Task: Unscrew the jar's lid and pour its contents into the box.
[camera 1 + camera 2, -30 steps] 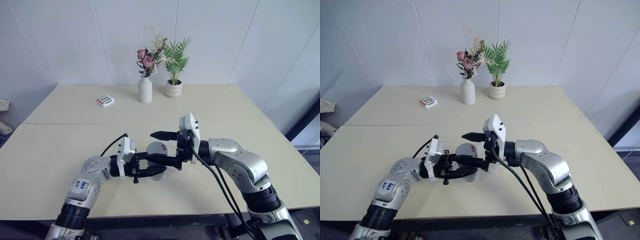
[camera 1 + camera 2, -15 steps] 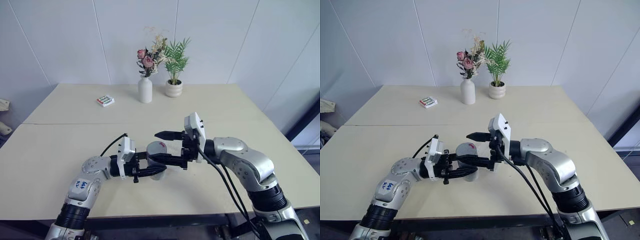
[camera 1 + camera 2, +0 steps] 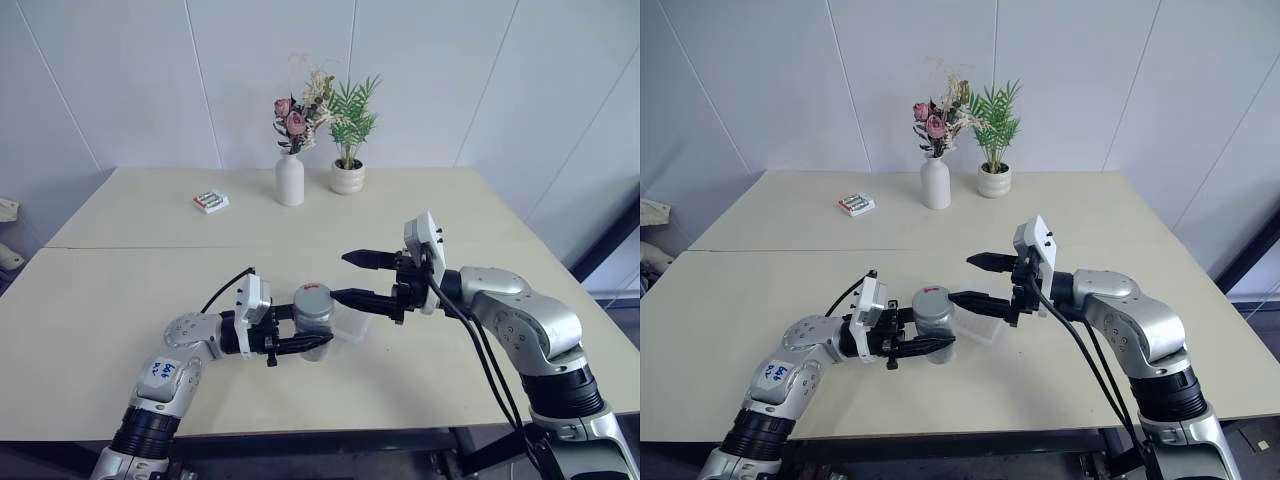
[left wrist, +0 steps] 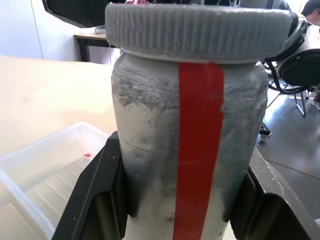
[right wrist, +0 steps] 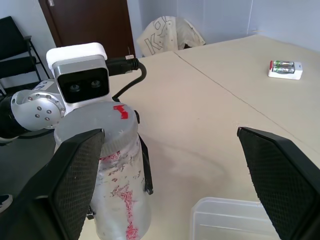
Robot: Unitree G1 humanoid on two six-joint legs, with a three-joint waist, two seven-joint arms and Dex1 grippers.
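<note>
While your left gripper [image 3: 305, 342] has its fingers clamped on the jar [image 3: 313, 320] over the near counter [image 3: 120, 290], the lid [image 3: 314, 293] is on. Right gripper [image 3: 352, 277] sits wide, empty. Unscrewing and pouring into the box [image 3: 352, 328] remain.

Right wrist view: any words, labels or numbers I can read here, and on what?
Nothing legible.
Pale cloth behind the table: dark lettering, too blurred to read.
White battery box: print too small.
Lid: a red mark, no letters.
Jar: red smears, no text.
</note>
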